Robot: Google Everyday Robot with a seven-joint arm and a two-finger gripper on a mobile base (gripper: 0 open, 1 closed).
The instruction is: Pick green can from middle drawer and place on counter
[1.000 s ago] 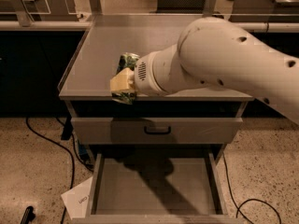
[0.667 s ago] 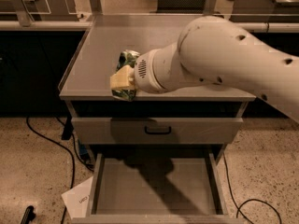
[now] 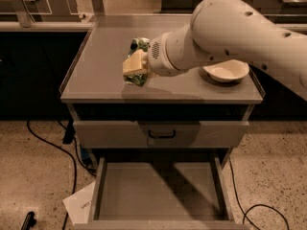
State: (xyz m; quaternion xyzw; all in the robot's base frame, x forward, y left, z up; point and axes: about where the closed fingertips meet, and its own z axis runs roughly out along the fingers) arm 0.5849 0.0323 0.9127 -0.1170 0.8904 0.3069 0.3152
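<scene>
My gripper [image 3: 135, 63] is shut on the green can [image 3: 138, 46], which shows as shiny green bits above and below the cream fingers [image 3: 135, 66]. It hangs just above the front middle of the grey counter [image 3: 103, 61]. My big white arm reaches in from the upper right. The middle drawer [image 3: 158, 190] is pulled out below, a shallow grey tray with a bare floor.
A white bowl [image 3: 225, 72] sits on the counter's right side, partly behind my arm. A closed drawer front with a dark handle [image 3: 161, 135] is above the open drawer. Black cables [image 3: 53, 143] and a white paper sheet [image 3: 80, 206] lie on the speckled floor.
My arm has shifted slightly up and away over the counter with the can still held; the white bowl now shows at the right.
</scene>
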